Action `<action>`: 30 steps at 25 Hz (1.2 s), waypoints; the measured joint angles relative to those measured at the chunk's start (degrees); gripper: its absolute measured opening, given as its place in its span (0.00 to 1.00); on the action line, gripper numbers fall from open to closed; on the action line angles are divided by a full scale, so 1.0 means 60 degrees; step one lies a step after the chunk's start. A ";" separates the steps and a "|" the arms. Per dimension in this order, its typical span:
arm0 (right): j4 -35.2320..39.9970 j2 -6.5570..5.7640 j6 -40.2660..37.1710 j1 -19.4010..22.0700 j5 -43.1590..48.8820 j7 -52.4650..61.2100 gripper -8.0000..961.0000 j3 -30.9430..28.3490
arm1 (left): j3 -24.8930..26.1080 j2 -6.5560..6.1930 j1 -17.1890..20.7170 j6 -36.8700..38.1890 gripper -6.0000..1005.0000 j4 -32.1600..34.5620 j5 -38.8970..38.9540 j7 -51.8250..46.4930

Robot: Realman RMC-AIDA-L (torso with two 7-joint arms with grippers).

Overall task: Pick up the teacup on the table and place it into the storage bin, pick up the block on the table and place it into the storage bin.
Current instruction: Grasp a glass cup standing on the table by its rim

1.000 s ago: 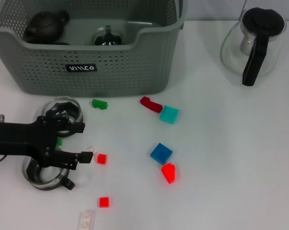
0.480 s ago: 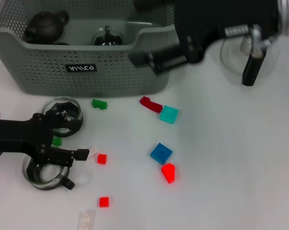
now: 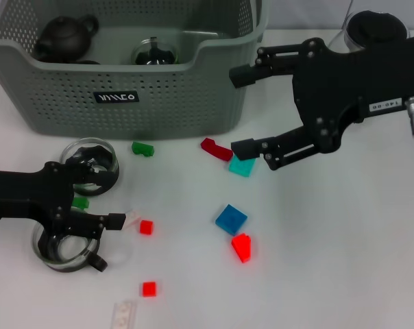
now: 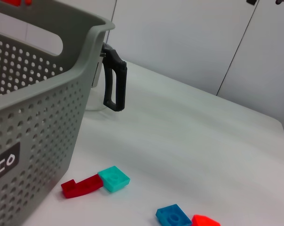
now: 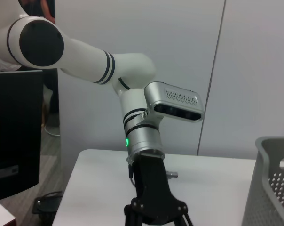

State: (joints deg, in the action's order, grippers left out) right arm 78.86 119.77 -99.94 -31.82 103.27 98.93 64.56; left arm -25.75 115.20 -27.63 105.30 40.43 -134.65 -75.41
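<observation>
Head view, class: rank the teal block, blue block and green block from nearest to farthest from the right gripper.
Right gripper is open.
1. Teal block, under its lower finger.
2. Blue block, nearer the table's front.
3. Green block, before the storage bin.

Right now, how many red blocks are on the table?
4. Dark red block beside the teal block before the storage bin; small red cube near the left gripper; another cube nearer the front; bright red block by the blue block. Arms may hide more.
</observation>
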 joint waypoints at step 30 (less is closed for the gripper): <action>-0.0839 -0.0039 -0.0266 -0.0377 0.0850 -0.0075 0.96 0.0074 | 0.0001 0.0034 0.0050 -0.0007 0.90 -0.0001 -0.0033 0.0000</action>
State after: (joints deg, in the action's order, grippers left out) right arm 73.82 119.54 -101.54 -34.08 108.37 98.48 65.00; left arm -25.75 115.40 -27.34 105.25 40.43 -134.84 -75.41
